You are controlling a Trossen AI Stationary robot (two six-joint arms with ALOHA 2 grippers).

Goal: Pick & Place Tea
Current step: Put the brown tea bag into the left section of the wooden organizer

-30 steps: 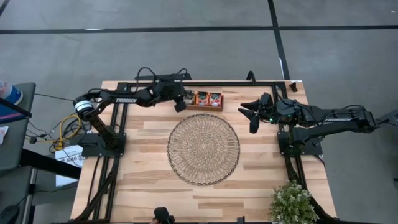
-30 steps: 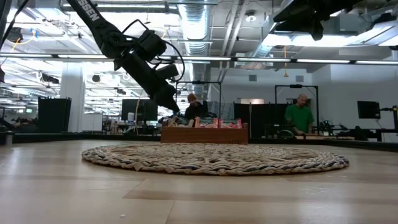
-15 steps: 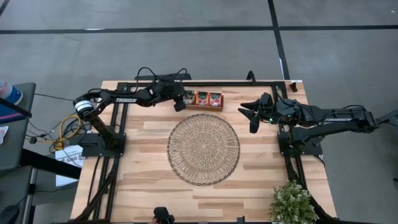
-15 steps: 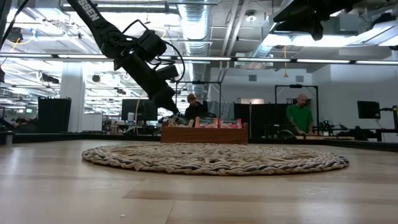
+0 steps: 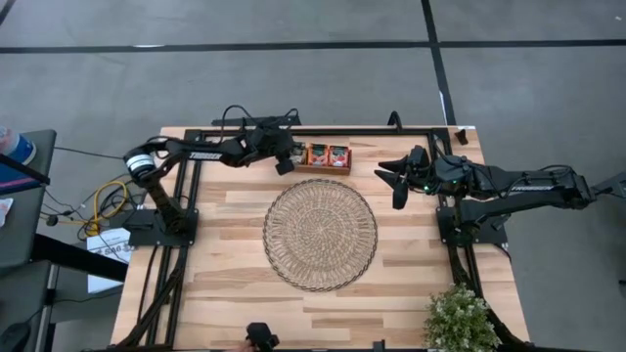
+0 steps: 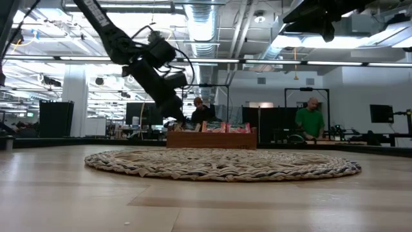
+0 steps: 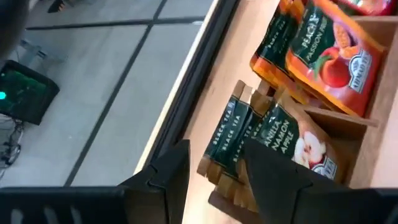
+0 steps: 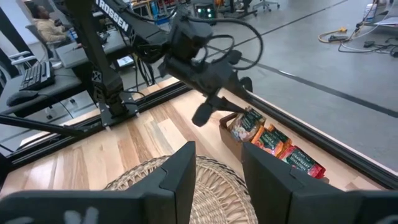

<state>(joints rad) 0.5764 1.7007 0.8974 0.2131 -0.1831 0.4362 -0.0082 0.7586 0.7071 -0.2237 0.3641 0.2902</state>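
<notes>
Tea sachets stand upright in a brown wooden divided tray (image 5: pixel 324 169) at the table's far edge: red-orange ones (image 7: pixel 326 59), and pale ones with dark green tops (image 7: pixel 227 134) in the tray's left end compartment. My left gripper (image 7: pixel 214 180) is open just above that left end (image 6: pixel 177 118), slanting down, its fingers on either side of the green-topped sachets. A round woven mat (image 5: pixel 320 235) lies mid-table. My right gripper (image 5: pixel 396 184) waits open in the air at the right, with nothing between its fingers (image 8: pixel 217 180).
A black frame rail (image 5: pixel 323 130) runs along the far edge just behind the tray. A potted plant (image 5: pixel 460 318) stands at the near right corner. People (image 6: pixel 311 119) are in the room beyond the table. Bare wood lies around the mat.
My left gripper has eased slightly down toward the tray's left end and rolled a little, staying open. The sachets and the tray have kept their places.
</notes>
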